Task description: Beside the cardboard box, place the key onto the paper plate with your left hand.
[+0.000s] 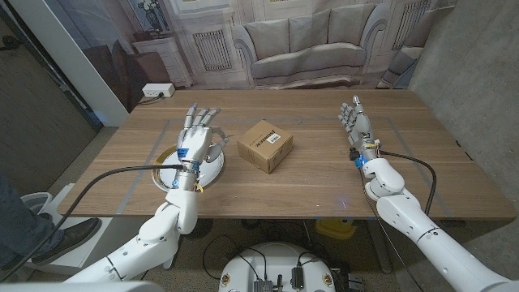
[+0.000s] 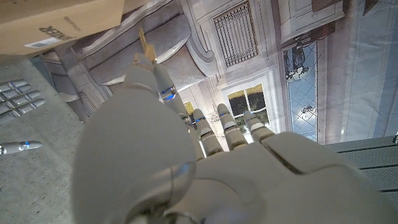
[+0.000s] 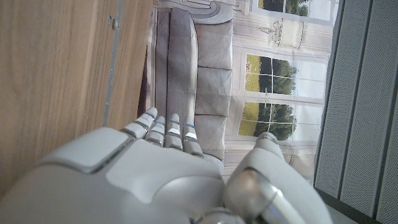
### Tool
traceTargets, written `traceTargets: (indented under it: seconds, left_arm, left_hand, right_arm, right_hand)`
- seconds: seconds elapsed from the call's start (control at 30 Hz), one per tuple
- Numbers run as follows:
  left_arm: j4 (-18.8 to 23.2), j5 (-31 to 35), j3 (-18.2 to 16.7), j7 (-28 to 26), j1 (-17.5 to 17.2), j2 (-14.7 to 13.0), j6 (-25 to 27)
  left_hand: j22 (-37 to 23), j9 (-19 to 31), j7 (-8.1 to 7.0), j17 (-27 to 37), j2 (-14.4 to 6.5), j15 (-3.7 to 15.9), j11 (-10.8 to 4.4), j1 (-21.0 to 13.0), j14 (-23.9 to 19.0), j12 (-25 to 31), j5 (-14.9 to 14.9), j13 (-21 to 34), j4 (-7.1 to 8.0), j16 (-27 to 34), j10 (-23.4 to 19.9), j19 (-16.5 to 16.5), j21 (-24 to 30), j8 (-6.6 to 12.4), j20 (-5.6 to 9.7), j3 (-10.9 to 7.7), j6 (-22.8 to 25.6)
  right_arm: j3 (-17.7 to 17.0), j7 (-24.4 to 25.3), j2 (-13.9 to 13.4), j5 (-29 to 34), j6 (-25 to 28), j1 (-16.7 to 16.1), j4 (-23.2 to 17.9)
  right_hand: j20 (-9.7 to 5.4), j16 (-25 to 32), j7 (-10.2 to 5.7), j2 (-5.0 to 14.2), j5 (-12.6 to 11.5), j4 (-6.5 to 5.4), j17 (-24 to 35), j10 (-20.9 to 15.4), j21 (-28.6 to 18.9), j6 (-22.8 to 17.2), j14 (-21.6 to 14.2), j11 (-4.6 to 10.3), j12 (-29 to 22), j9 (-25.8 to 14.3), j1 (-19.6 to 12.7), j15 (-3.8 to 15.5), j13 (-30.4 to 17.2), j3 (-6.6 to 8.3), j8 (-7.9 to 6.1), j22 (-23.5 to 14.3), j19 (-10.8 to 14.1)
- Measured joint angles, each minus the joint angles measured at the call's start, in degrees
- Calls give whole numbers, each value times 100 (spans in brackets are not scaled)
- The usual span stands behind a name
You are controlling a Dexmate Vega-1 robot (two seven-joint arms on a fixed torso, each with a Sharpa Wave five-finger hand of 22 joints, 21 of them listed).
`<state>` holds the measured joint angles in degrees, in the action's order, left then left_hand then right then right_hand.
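A white paper plate (image 1: 216, 169) lies on the wooden table just left of the cardboard box (image 1: 265, 145). My left hand (image 1: 195, 139) hovers over the plate with its fingers pointing up and away. In the left wrist view a small brass key (image 2: 144, 43) sticks out past the thumb tip of my left hand (image 2: 186, 162), pinched there. The cardboard box (image 2: 50, 22) also shows beyond the thumb in that view. My right hand (image 1: 358, 123) stands at the table's right side, fingers straight and apart, holding nothing.
Thin tape lines mark the table (image 1: 308, 186) around both hands. A white power strip (image 1: 156, 91) sits on the back left corner. A person's leg and shoe (image 1: 36, 223) show at the lower left. A printed sofa backdrop hangs behind the table.
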<state>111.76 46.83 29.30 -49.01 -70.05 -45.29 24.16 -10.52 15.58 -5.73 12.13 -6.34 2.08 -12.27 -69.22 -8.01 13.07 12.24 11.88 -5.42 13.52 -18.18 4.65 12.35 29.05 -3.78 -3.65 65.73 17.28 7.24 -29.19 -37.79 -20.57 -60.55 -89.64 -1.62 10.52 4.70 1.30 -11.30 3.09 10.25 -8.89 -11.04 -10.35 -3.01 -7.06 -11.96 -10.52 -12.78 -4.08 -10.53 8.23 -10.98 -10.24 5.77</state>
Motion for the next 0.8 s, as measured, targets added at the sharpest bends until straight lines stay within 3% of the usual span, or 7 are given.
traceTargets:
  seconds: [0.8]
  left_arm:
    - [183,-194,-336,-172,-338,7,305]
  left_hand:
    - [0,-29,0,-1,2,21,-21,-1,-21,0,0,-1,-1,0,-20,0,0,22,0,1,0]
  right_arm:
    - [50,-34,3,19,22,40,6]
  right_hand:
    - [0,0,0,0,0,0,0,0,0,0,0,0,0,0,0,0,0,0,0,0,0]
